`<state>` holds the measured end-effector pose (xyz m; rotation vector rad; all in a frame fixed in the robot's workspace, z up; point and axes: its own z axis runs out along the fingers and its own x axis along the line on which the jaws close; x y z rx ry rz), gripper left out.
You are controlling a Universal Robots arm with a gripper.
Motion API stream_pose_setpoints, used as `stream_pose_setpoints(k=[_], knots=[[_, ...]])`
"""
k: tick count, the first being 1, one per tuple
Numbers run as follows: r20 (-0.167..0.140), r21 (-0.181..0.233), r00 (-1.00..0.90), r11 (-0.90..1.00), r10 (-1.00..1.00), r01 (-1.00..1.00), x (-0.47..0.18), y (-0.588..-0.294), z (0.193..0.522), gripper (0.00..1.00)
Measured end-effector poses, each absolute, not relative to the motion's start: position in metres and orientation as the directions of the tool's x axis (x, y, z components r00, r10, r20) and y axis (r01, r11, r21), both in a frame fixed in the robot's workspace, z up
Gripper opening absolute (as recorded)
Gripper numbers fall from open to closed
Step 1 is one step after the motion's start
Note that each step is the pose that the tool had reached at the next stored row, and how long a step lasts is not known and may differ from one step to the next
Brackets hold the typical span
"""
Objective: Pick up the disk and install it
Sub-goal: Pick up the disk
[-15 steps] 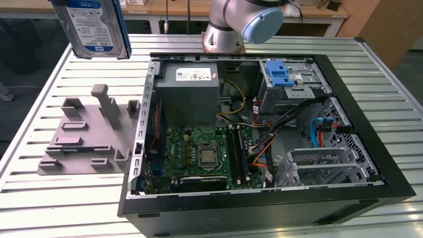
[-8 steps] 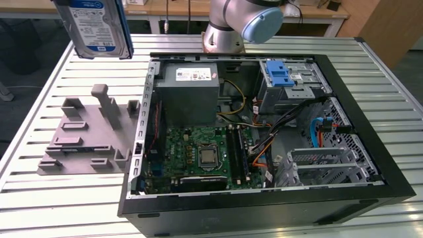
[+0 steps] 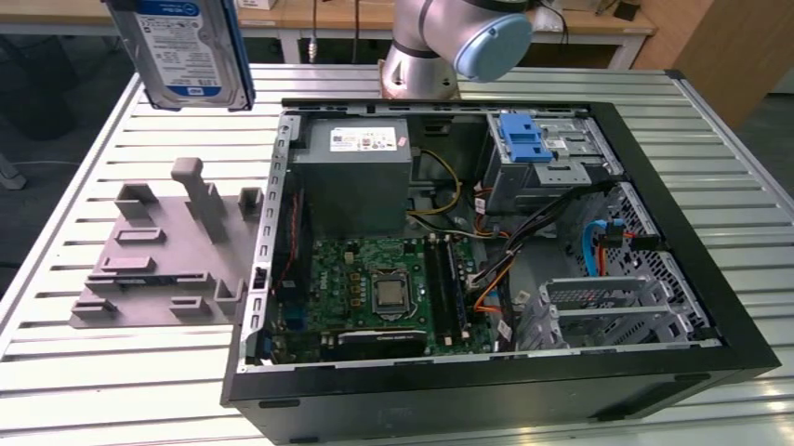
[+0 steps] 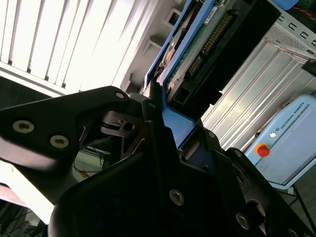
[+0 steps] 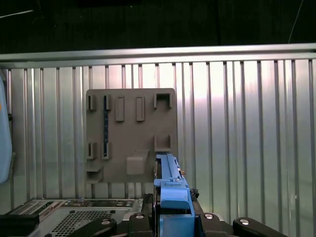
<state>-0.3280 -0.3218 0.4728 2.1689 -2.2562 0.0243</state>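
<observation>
My gripper (image 5: pixel 173 217) is clamped on the disk (image 3: pixel 192 46), which hangs on end, long axis upright, outside the case (image 3: pixel 496 400), to the exterior view's left of it

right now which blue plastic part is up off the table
The blue frame around the disk, held in the gripper, in the air at the exterior view's upper left. The blue latch and blue cable sit inside the computer case.
</observation>
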Motion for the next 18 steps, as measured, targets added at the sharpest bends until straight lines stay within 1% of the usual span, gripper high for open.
stream_pose_setpoints(k=[18], knots=[[0.019, -0.003, -0.039, 0.039, -0.999, -0.999, -0.315, -0.322, 0.473, 0.36]])
